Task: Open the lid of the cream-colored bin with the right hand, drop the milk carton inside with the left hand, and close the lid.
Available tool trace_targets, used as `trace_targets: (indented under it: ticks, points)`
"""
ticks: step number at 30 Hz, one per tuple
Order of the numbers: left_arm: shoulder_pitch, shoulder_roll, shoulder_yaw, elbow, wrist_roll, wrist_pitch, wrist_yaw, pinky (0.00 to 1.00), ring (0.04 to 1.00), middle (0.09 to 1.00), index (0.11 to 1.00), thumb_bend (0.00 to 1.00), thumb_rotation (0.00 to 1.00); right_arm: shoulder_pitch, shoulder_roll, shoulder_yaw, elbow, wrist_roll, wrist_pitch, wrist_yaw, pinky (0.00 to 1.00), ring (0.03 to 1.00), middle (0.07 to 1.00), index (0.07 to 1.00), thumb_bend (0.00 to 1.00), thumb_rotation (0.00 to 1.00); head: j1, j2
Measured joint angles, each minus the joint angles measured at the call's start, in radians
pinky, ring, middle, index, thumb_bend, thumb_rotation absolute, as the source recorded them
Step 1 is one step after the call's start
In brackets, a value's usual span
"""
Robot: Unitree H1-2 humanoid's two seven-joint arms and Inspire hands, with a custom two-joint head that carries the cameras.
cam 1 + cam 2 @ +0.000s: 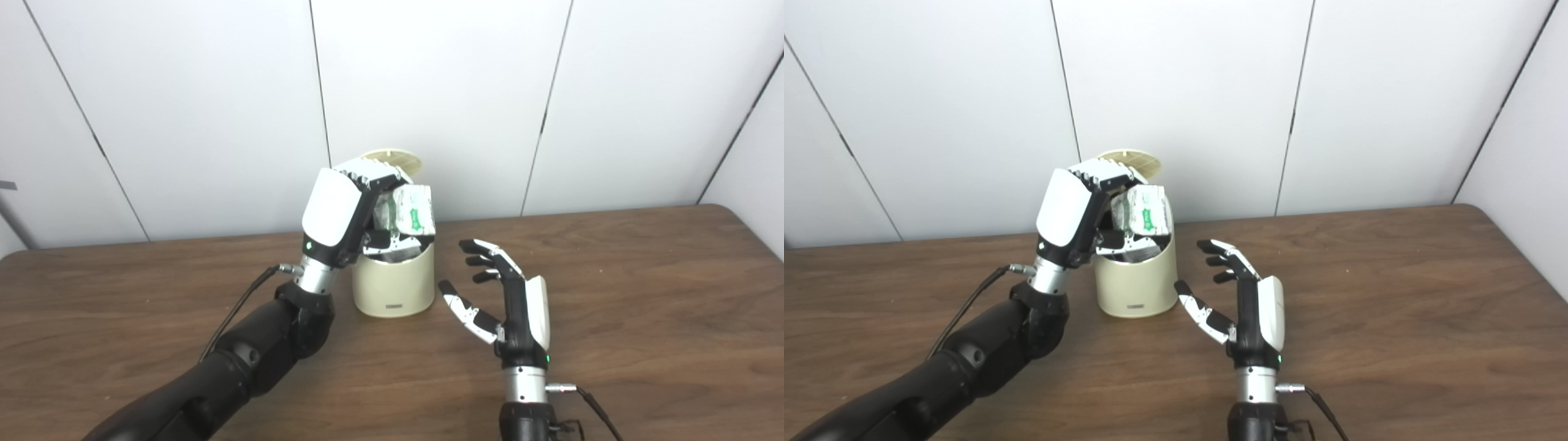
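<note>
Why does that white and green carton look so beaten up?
The crumpled white-and-green milk carton in the left hand is creased and dented, tilted over the open cream-colored bin. Nothing has spilled on the wooden table.

Dark brown wood-grain table (643, 306), rounded far-right corner, pushed against white panelled wall (429, 92). Only item resting on it: cream-coloured cylindrical plastic bin (395, 285), left of centre, near far edge, lid raised.

Dark wood-grain table (643, 294); white panelled wall (429, 92) behind, thin dark seams; even light.
</note>
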Motion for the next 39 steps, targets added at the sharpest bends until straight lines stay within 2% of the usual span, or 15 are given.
trace_targets:
  ticks: [5,9,12,19,28,32,34,35,36,37,39]
  points:
    - [0.005,0.001,-0.001,0.0,-0.001,0.0,0.0,0.52,0.502,0.458,0.466,0.5,0.0,0.002,0.003,0.0,-0.002,-0.001,0.0,0.001,0.52,0.65,0.701,0.683,0.3,0.18,-0.002,0.0]
    - [0.004,0.003,-0.005,0.01,0.005,0.001,0.001,0.51,0.502,0.462,0.463,0.5,0.0,0.004,0.004,0.0,-0.003,-0.003,0.0,0.001,0.52,0.655,0.704,0.686,0.3,0.2,0.0,0.0]
    - [0.004,0.006,-0.009,0.022,0.01,0.005,0.003,0.52,0.501,0.464,0.461,0.5,0.0,0.006,0.006,0.001,-0.006,-0.004,-0.001,0.001,0.51,0.648,0.698,0.681,0.3,0.17,-0.002,-0.002]
    - [0.003,0.011,-0.028,0.037,0.008,0.007,0.009,0.52,0.511,0.464,0.457,0.5,0.0,0.011,0.009,0.002,-0.012,-0.008,-0.001,0.001,0.52,0.654,0.699,0.68,0.3,0.16,-0.003,0.0]
    - [0.002,0.011,-0.037,0.039,-0.011,0.007,0.009,0.52,0.505,0.469,0.458,0.5,0.0,0.02,0.014,0.005,-0.021,-0.009,0.003,0.012,0.52,0.656,0.704,0.686,0.3,0.19,-0.005,0.003]
    - [0.003,0.011,-0.048,0.038,-0.052,0.007,-0.004,0.53,0.503,0.488,0.471,0.52,0.0,0.021,0.015,0.005,-0.021,-0.009,0.003,0.012,0.52,0.659,0.705,0.689,0.3,0.2,-0.006,0.005]
    - [0.003,0.012,-0.05,0.037,-0.067,0.006,-0.02,0.55,0.519,0.515,0.483,0.52,0.07,0.021,0.015,0.005,-0.021,-0.009,0.003,0.015,0.52,0.659,0.706,0.689,0.3,0.2,-0.006,0.003]
    - [0.003,0.014,-0.05,0.037,-0.071,0.007,-0.028,0.55,0.522,0.522,0.496,0.75,0.2,0.021,0.015,0.005,-0.022,-0.009,0.005,0.017,0.53,0.661,0.707,0.69,0.3,0.2,-0.006,0.003]
    - [0.003,0.016,-0.051,0.036,-0.073,0.007,-0.035,0.55,0.527,0.529,0.506,0.87,0.29,0.022,0.016,0.004,-0.023,-0.009,0.008,0.019,0.53,0.661,0.708,0.69,0.3,0.2,-0.006,0.003]
    - [0.003,0.019,-0.053,0.036,-0.075,0.007,-0.04,0.57,0.539,0.539,0.518,0.95,0.39,0.022,0.016,0.004,-0.024,-0.009,0.012,0.023,0.53,0.661,0.707,0.691,0.3,0.19,-0.006,0.003]
    - [0.004,0.025,-0.057,0.033,-0.079,0.008,-0.05,0.58,0.553,0.549,0.529,0.99,0.45,0.024,0.018,0.004,-0.025,-0.009,0.015,0.027,0.52,0.657,0.705,0.688,0.3,0.19,-0.006,0.003]
